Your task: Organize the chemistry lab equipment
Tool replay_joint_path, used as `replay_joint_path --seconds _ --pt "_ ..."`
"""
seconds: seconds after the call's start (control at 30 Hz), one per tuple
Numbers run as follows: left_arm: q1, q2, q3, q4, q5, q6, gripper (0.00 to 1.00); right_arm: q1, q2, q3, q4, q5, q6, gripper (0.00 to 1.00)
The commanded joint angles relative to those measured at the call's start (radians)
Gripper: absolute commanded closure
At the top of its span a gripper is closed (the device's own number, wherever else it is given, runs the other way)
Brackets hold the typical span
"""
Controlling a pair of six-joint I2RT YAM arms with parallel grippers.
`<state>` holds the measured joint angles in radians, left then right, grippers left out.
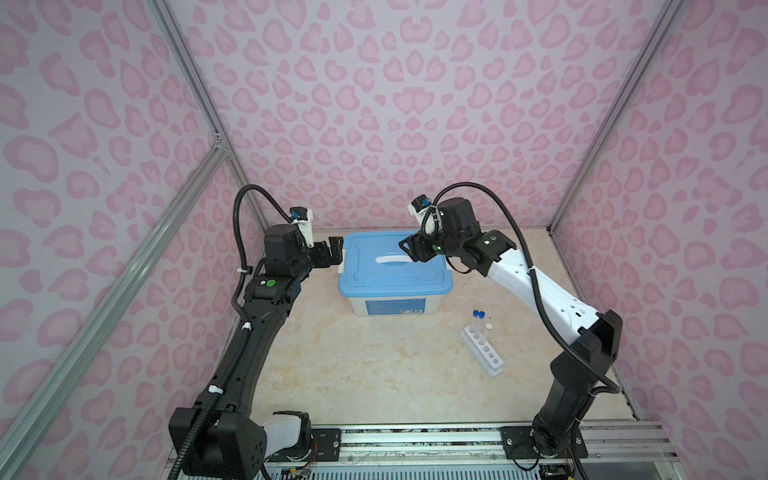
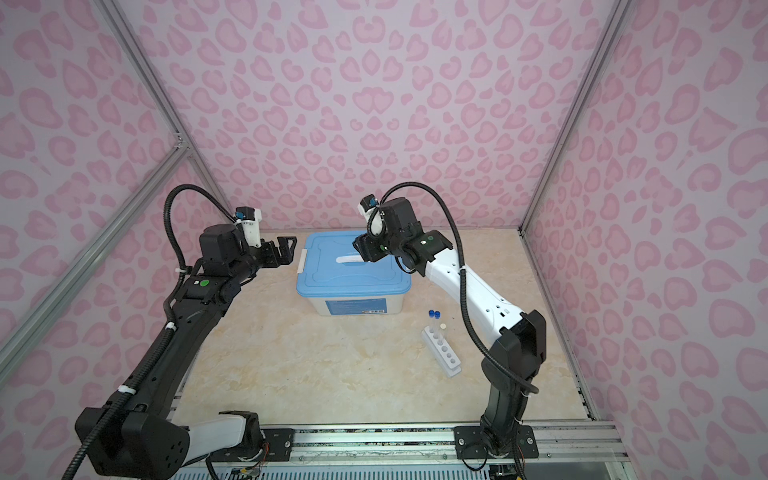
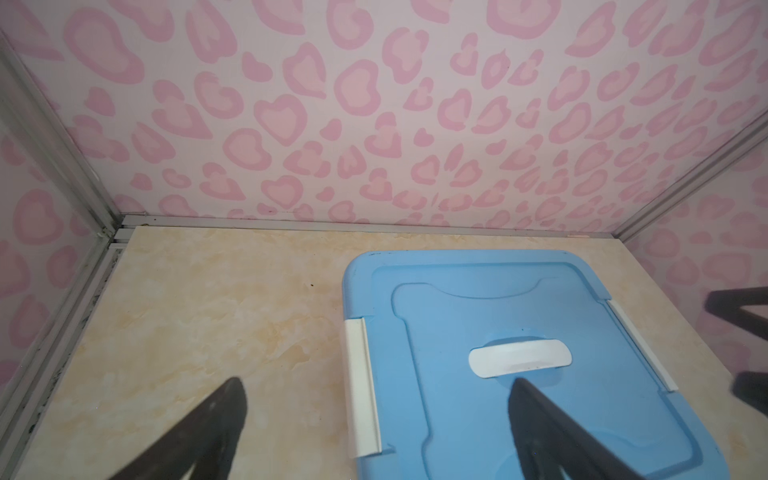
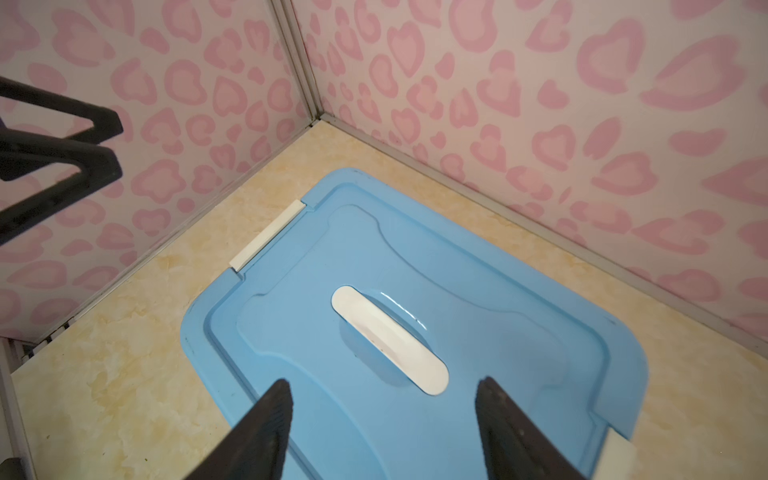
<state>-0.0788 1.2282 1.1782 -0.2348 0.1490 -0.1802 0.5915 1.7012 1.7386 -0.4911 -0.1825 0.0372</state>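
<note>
both jaws spread, three capped tubes (image 1: 481, 328) in one white rack (image 1: 494, 366), one blue-lidded bin (image 1: 374, 280)

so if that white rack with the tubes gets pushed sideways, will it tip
Likely slides first: the white rack is low and long on the smooth table. Its three tall tubes crowd one end, so that end may tip.

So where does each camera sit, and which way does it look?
Both top views: high in front, looking down on table, left arm, right arm, blue-lidded bin, rack.
Left wrist: behind left end effector, facing bin and back wall.
Right wrist: behind right end effector, facing bin and a corner.
Shared: all show the lid's white handle.
</note>
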Motion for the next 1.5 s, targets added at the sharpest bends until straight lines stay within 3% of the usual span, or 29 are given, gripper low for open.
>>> replay_joint_path --seconds 0.0,0.1,0.2,0.37,0.53,0.77,1.0,1.1,1.27,1.37,1.4,1.47 --pt "0.022 -0.067 -0.073 0.15 -0.069 -0.021 0.02 -0.049 -0.149 -0.212 0.173 0.185 -0.026 0.23" --pt "0.053 -0.103 -0.133 0.181 -0.111 -0.047 0.02 -0.173 -0.319 -0.477 0.333 0.187 0.034 0.18" --pt "0.078 -0.138 -0.212 0.245 -0.176 -0.072 0.02 -0.271 -0.461 -0.679 0.446 0.251 0.045 0.03" --pt "0.092 -0.235 -0.409 0.411 -0.376 -0.126 0.02 -0.357 -0.678 -1.029 0.742 0.461 -0.048 0.02" --pt "0.093 -0.292 -0.605 0.568 -0.539 -0.123 0.02 -0.499 -0.744 -1.235 0.888 0.561 0.048 0.02" --pt "0.091 -0.239 -0.807 0.743 -0.632 -0.089 0.02 -0.556 -0.632 -1.415 1.07 0.525 0.125 0.02" --pt "0.06 -0.1 -0.885 0.922 -0.613 -0.042 0.02 -0.551 -0.461 -1.495 1.328 0.477 0.071 0.02" --pt "0.041 -0.01 -0.89 1.005 -0.602 -0.014 0.02 -0.541 -0.368 -1.506 1.466 0.463 0.04 0.02" --pt "0.015 0.116 -0.859 1.138 -0.599 0.08 0.02 -0.525 -0.271 -1.484 1.539 0.473 -0.009 0.02" --pt "0.007 0.206 -0.863 1.239 -0.56 0.114 0.02 -0.523 -0.145 -1.515 1.737 0.465 -0.024 0.02" --pt "0.011 0.195 -0.851 1.188 -0.55 0.105 0.02 -0.522 -0.108 -1.524 1.798 0.47 -0.032 0.02" --pt "0.016 0.193 -0.863 1.207 -0.537 0.104 0.02 -0.516 -0.151 -1.508 1.692 0.473 -0.023 0.02"
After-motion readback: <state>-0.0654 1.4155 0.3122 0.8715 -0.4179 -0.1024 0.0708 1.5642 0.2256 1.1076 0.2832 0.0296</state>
